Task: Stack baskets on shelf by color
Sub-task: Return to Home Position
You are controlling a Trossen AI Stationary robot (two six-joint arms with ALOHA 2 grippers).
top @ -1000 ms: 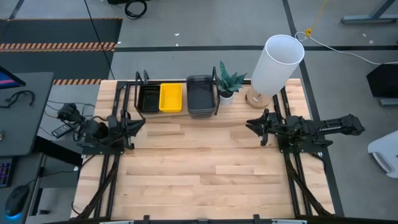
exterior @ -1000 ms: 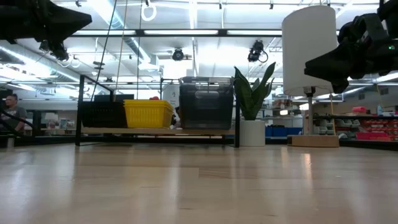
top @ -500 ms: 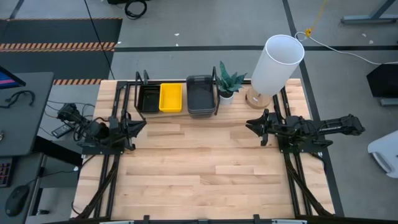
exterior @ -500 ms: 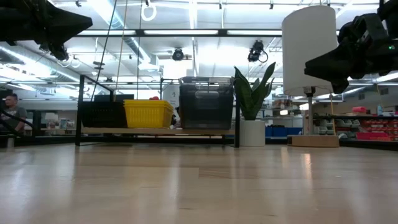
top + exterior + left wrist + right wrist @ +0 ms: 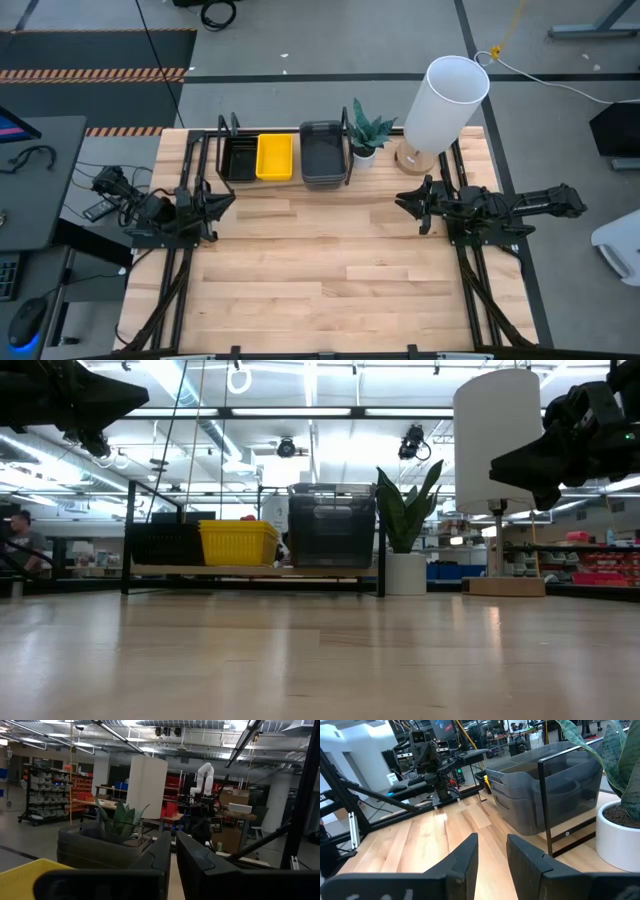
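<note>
Nothing has moved in the last second. Left tool is parked just before the shelf, at its left end, nearly closed and empty. Right tool sits well off its right end, slightly parted and empty. Black baskets, yellow baskets and grey baskets are sorted on the shelf, so the task is likely finished. No legible writing.
</note>
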